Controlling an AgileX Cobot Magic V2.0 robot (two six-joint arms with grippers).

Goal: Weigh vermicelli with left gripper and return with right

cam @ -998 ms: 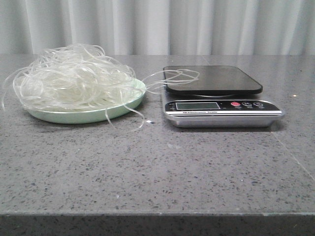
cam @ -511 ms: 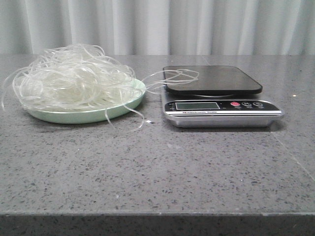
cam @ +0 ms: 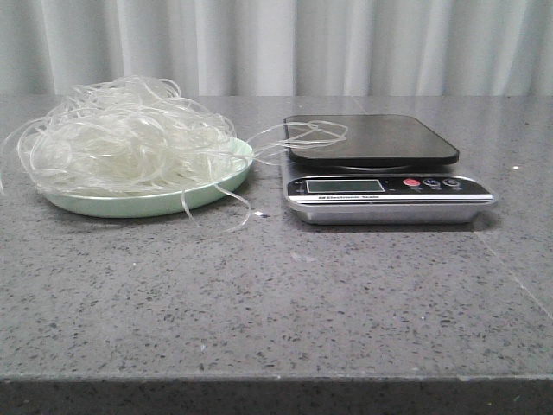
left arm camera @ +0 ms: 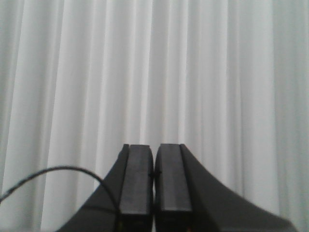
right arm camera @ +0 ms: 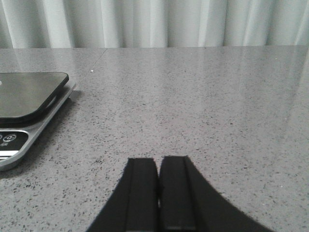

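Note:
The vermicelli [cam: 130, 138] is a wide heap of thin translucent whitish strands on a pale green plate [cam: 216, 186] at the left of the table. A few strands [cam: 298, 134] reach over onto the black platform of the kitchen scale [cam: 380, 164], which stands right of the plate; its corner also shows in the right wrist view [right arm camera: 24, 106]. Neither gripper shows in the front view. My left gripper [left arm camera: 154, 150] is shut and empty, facing the white curtain. My right gripper [right arm camera: 158, 164] is shut and empty, low over the table to the right of the scale.
The grey speckled table [cam: 276, 294] runs to a front edge at the bottom of the front view. A white pleated curtain [cam: 276, 43] hangs behind the table. A thin black cable [left arm camera: 58, 170] loops beside the left gripper.
The whole front view has shifted very slightly; the plate, the vermicelli and the scale keep their places relative to each other. No gripper has come into the front view.

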